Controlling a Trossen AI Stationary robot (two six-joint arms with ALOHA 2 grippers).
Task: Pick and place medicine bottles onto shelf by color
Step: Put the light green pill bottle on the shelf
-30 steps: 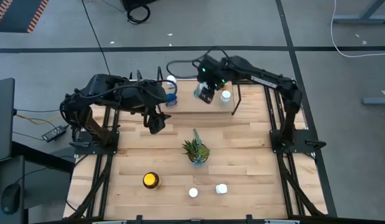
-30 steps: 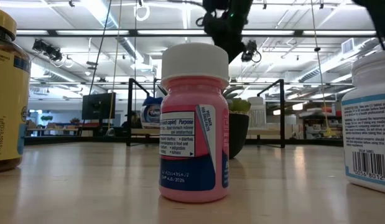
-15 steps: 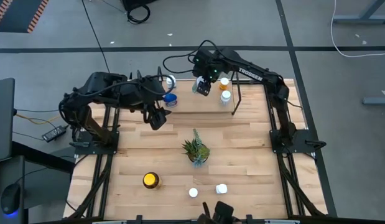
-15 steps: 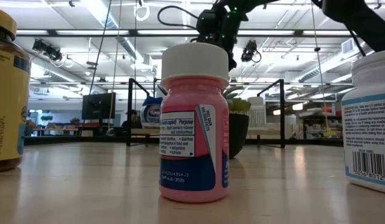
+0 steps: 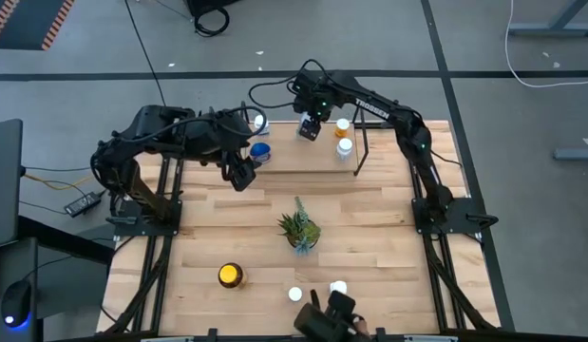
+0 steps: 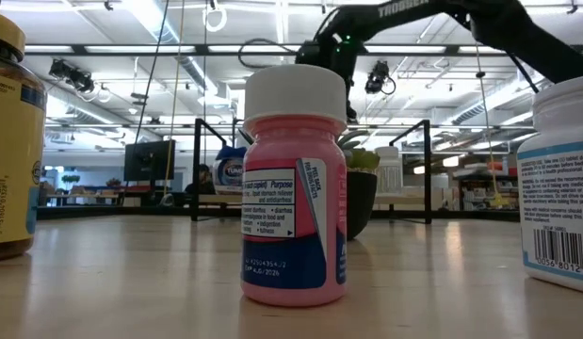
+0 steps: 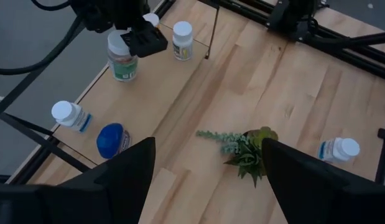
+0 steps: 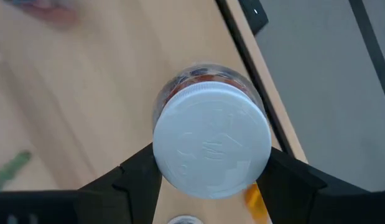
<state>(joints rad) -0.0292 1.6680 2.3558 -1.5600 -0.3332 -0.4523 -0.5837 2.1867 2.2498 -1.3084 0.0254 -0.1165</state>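
The light-wood shelf (image 5: 298,161) runs along the table's far edge. My right gripper (image 5: 310,125) is above its middle, shut on a clear bottle with a white cap (image 8: 211,146); the bottle also shows in the left wrist view (image 7: 122,62). On the shelf stand a white-capped bottle (image 5: 260,122), a blue one (image 5: 259,152), an orange one (image 5: 343,125) and another white-capped one (image 5: 345,146). My left gripper (image 5: 241,174) is open and empty just in front of the shelf's left end. My right gripper pinches the bottle's white cap (image 8: 164,168) between its two fingers, one on each side. The fingers point down from above. The bottle is upright below them, over the shelf near its far edge. Whether its base touches the plank, I cannot tell.
A spiky green plant (image 5: 298,230) stands mid-table. Near the front edge are a yellow-lidded dark bottle (image 5: 231,275), a pink white-capped bottle (image 6: 293,188) and a white one (image 5: 338,287). A dark object (image 5: 327,318) shows at the front edge. A black wire upright (image 5: 360,152) stands at the shelf's right end.
My right gripper has carried the clear bottle toward the table's far edge and a little left, keeping it upright. My left gripper has gone slightly toward the shelf. A dark object has come into view at the front edge.
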